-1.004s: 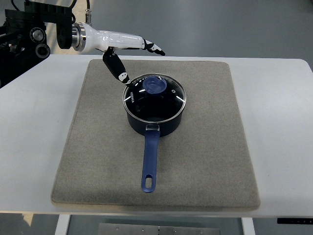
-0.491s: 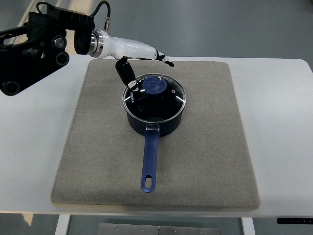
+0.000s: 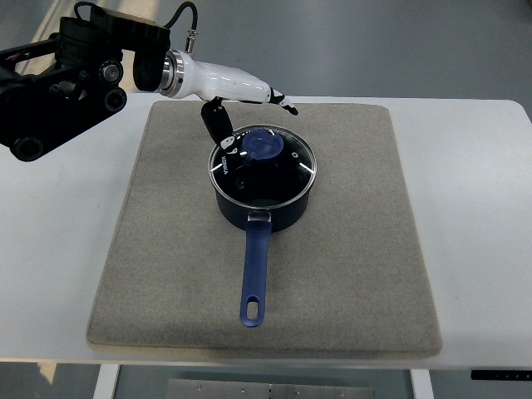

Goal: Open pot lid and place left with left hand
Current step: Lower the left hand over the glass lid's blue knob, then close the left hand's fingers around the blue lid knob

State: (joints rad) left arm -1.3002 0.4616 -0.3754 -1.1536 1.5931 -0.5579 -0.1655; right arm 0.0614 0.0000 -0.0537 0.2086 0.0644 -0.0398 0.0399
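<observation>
Grey mat [image 3: 166, 249] underneath; my left hand [image 3: 241, 96] hovers spread-fingered, gripping nothing (thumb beside the rim), so I'd centre over the lid knob [image 3: 264, 146] before pinching.

A dark navy saucepan [image 3: 264, 204] with a bright blue handle [image 3: 256, 274] and blue-knobbed glass lid [image 3: 263, 158] sits on a grey-beige felt mat [image 3: 349, 249] over a white table [image 3: 478, 208]; the left hand [image 3: 237, 104] is white with black fingers.

White table [image 3: 486, 174], grey mat [image 3: 349, 266] lying flat on it
</observation>
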